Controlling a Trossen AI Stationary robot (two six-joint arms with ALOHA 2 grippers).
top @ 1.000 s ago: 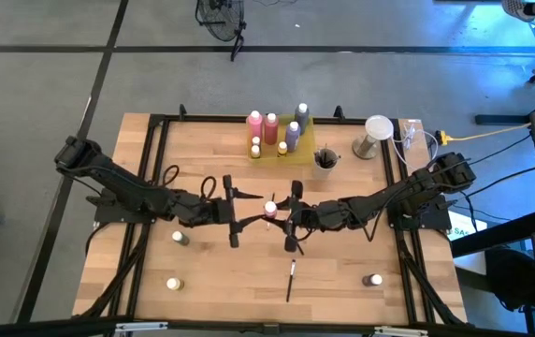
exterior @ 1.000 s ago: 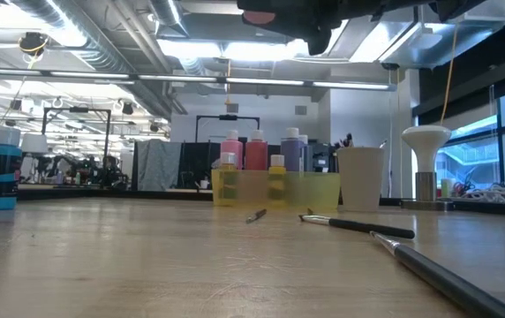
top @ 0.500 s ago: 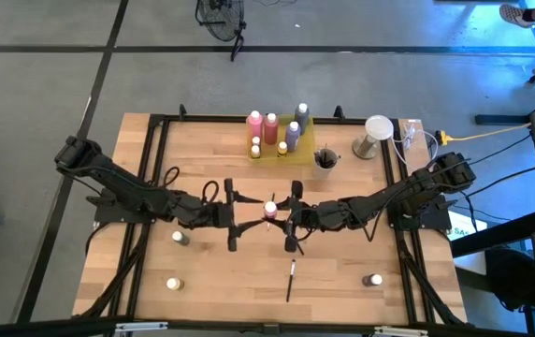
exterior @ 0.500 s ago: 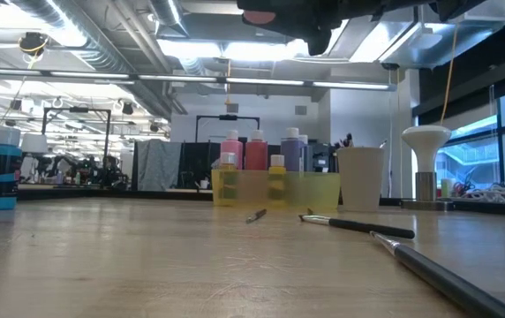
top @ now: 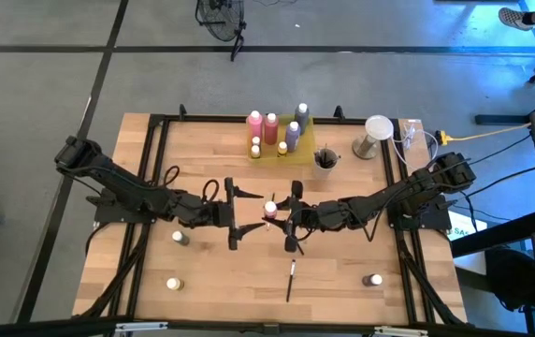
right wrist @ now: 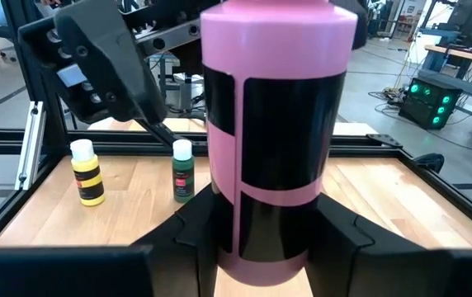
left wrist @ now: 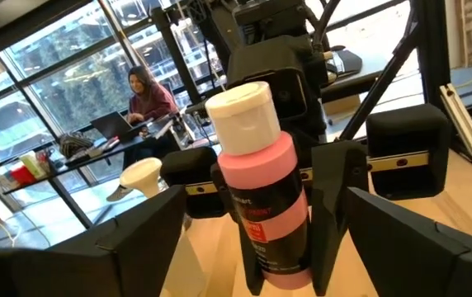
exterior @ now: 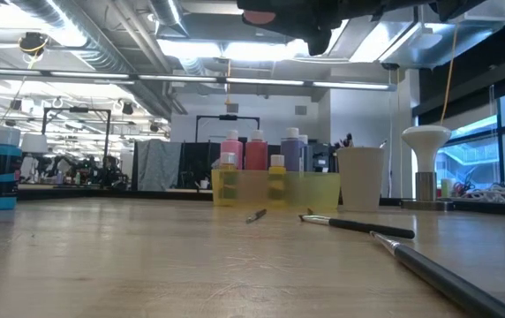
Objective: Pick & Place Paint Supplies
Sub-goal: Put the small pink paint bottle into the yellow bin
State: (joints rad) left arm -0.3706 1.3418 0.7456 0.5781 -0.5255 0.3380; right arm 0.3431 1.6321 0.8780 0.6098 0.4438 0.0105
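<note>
A pink paint bottle (top: 269, 208) with a white cap hangs above the table's middle, between the two arms. My right gripper (top: 278, 213) is shut on it; in the right wrist view the bottle (right wrist: 273, 132) stands upright between its dark fingers (right wrist: 195, 223). My left gripper (top: 249, 217) faces it from the left and is open. In the left wrist view its fingers (left wrist: 137, 247) stand wide of the bottle (left wrist: 261, 190). A dark-handled paintbrush (top: 292, 277) lies on the table nearer the front.
A yellow tray (top: 269, 153) with several bottles stands at the back, with a cup (top: 325, 159) and a white stand (top: 375, 131) to its right. Small bottles (top: 180, 238), (top: 172, 283), (top: 373, 280) sit near the front. Brushes (exterior: 354, 226) lie ahead in the low view.
My left gripper's fingers have spread apart. The right gripper keeps its hold; neither arm has shifted noticeably.
</note>
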